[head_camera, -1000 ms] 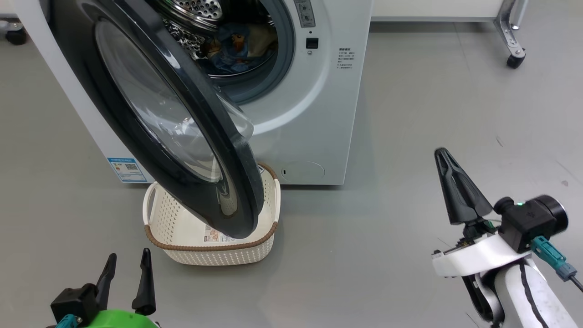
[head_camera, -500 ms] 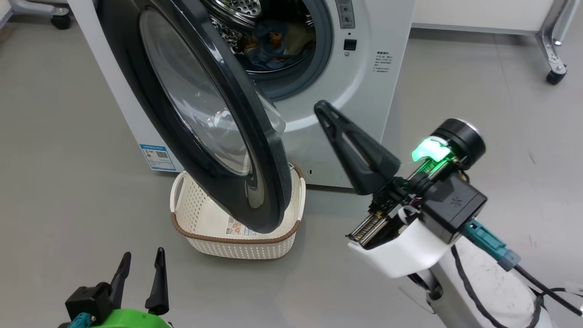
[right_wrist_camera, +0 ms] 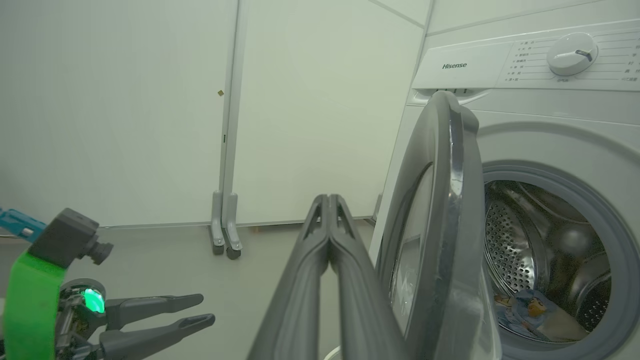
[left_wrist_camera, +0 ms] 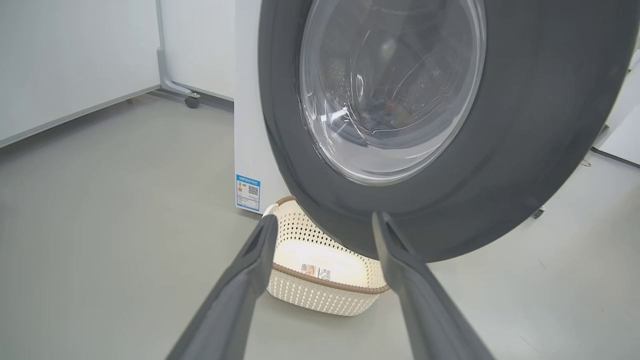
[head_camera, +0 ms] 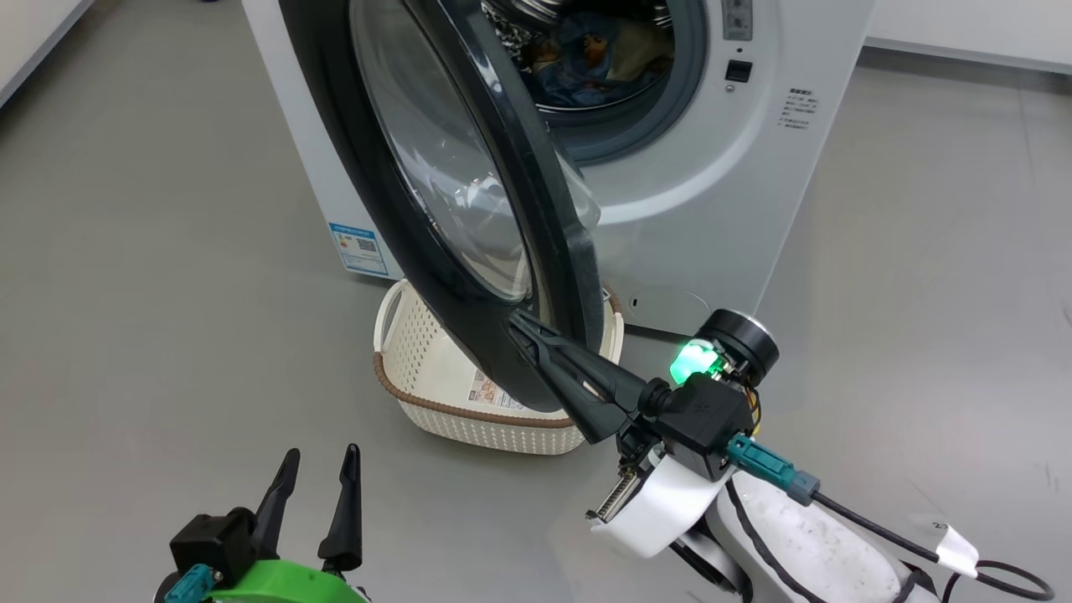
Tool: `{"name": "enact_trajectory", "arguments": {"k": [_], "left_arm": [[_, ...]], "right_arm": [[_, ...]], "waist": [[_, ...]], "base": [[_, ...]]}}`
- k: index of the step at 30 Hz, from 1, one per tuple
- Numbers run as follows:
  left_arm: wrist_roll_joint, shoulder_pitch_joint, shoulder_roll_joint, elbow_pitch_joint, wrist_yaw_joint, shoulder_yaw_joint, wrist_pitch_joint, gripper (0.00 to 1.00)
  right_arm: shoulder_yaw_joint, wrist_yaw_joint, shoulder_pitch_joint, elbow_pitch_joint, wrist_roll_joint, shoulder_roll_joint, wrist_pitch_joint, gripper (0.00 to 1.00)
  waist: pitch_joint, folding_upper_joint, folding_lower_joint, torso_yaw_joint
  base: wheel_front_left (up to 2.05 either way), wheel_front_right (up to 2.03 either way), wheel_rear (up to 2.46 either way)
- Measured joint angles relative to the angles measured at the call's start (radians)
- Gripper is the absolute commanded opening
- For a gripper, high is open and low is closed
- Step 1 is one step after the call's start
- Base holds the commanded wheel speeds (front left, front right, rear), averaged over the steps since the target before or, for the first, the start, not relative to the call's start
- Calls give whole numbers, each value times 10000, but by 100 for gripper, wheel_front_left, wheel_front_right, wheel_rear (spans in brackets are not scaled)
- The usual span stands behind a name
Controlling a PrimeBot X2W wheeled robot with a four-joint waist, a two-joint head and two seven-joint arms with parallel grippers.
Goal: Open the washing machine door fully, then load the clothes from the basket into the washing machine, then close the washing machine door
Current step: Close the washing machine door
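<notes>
The right gripper [head_camera: 515, 319], its two fingers pressed together, points at the lower black rim of the washing machine door [head_camera: 444, 167], though whether it touches the rim cannot be told. The door stands part-open over the basket [head_camera: 419, 352] on the floor [head_camera: 167, 293] before the washing machine [head_camera: 712, 209]. The clothes [head_camera: 586, 63] lie inside the drum [right_wrist_camera: 505, 240], while the left gripper [head_camera: 321, 459] hangs low and well apart, fingers spread.

Grey floor [head_camera: 126, 251]; white partition panels [right_wrist_camera: 125, 100]; metal leg [left_wrist_camera: 165, 75] with caster [left_wrist_camera: 191, 102].
</notes>
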Motion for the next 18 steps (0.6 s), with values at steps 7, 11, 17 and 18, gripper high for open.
{"name": "enact_trajectory", "arguments": {"k": [7,11,17,18], "left_arm": [[-130,-138,-12,-171,0,-276,0,100],[-132,-265,-15,-330,0,-280,0,100],[-207,-399,-21,-422,0,-186,0,100],[-211,-401,-21,-431,0,-180,0,100]], "right_arm": [[443,0,186,815,347,77,0,0],[324,-2,179,1147,435,84,0,0],[182,-2,3,1478,522,90,0,0],[132,-2,-52,1517,522,90,0,0]], "waist": [[418,0,0,527],[708,0,0,755],[1111,0,0,1000],[1171,0,0,1026]], "base": [[0,0,0],[0,0,0],[0,0,0],[0,0,0]]}}
